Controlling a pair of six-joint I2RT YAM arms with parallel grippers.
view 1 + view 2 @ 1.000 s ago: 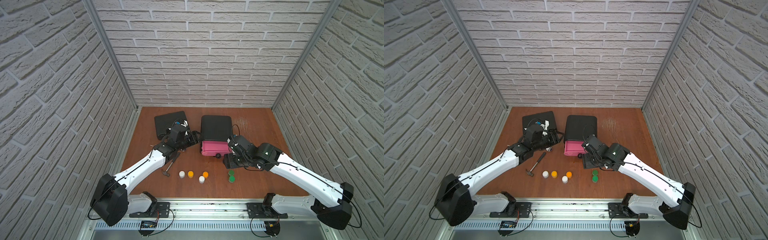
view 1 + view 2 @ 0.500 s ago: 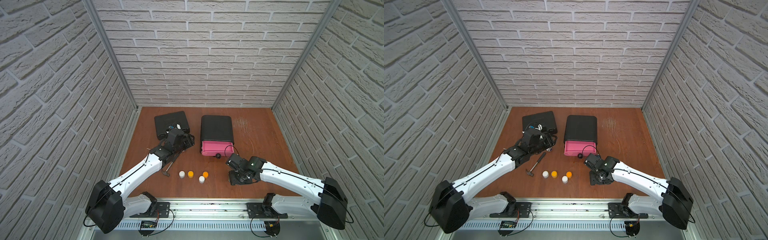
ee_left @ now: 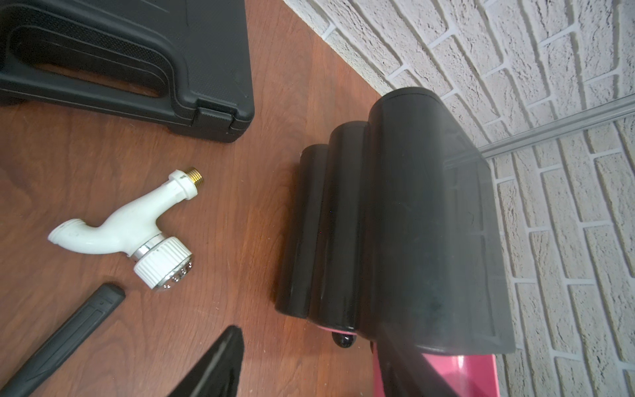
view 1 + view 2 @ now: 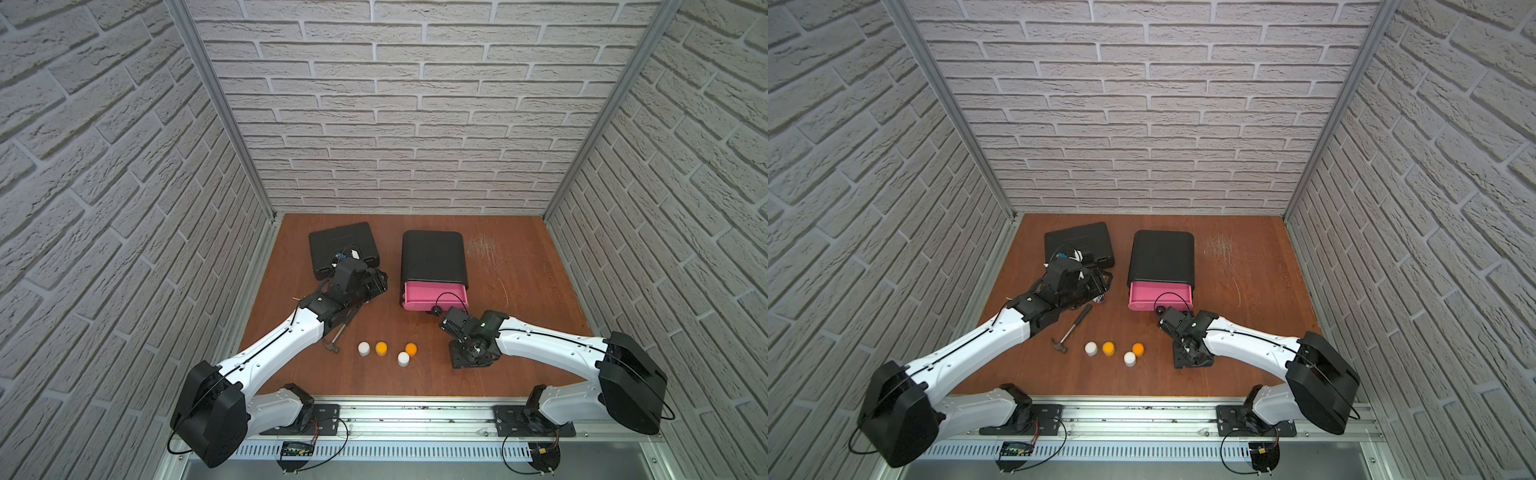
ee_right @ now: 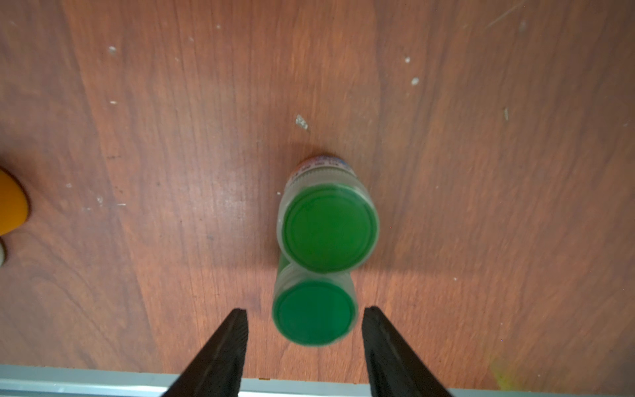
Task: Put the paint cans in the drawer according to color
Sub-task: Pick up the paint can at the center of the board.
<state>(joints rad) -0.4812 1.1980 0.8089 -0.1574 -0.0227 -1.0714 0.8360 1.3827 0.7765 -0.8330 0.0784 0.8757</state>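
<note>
Green can [image 5: 314, 314]: standing on the bench [image 4: 519, 291], touching a second green can [image 5: 330, 227]
Right gripper [image 5: 305, 311]: spread, a finger either side of the first one, gaps on both sides
Left gripper [image 4: 374, 283]: between the drawer and the black case [image 4: 343, 247], partly spread
Drawer [image 4: 432, 257]: top pink tray slid out
White cans [image 4: 363, 348], orange cans [image 4: 381, 348]: loose row in front of the drawer, near the hammer [image 4: 1073, 328]

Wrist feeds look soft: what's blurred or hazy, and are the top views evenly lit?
Right wrist view: the green can between the fingers and its green neighbour are slightly smeared, rims soft. Left wrist view: the white tap is crisp, the drawer chest hazy and defocused on top. In both top views: even light, faint shadows, no glare on the table.
</note>
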